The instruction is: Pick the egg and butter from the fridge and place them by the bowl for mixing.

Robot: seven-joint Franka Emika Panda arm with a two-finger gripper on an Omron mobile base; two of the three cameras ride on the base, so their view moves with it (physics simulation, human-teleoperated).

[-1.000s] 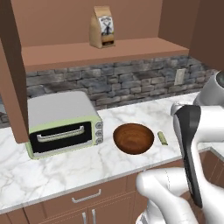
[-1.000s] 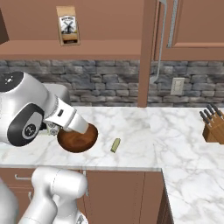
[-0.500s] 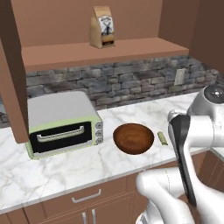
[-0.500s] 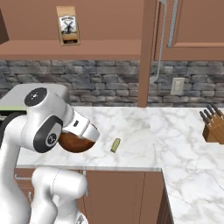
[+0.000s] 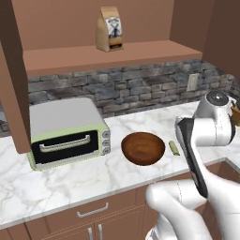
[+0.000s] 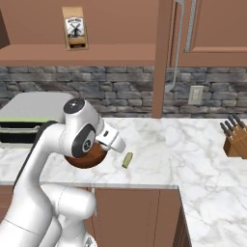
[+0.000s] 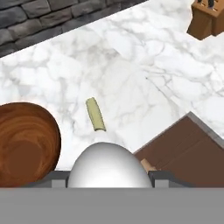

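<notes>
In the hand view the white egg sits between my gripper's two grey fingers, which are shut on it. The gripper hovers above the marble counter, near its front edge. The dark reddish-brown wooden bowl rests on the counter beside the toaster oven. A small pale yellow butter stick lies on the counter just right of the bowl. In the right base view my arm covers part of the bowl. The fridge is out of view.
A green toaster oven stands left of the bowl. A wooden knife block sits at the far right of the counter. A coffee bag stands on the shelf above. A stone backsplash runs behind.
The arm has folded and swung lower toward the counter, its big joint moving right in the right base view. Bowl and butter stick have not moved. The grip is unchanged.
</notes>
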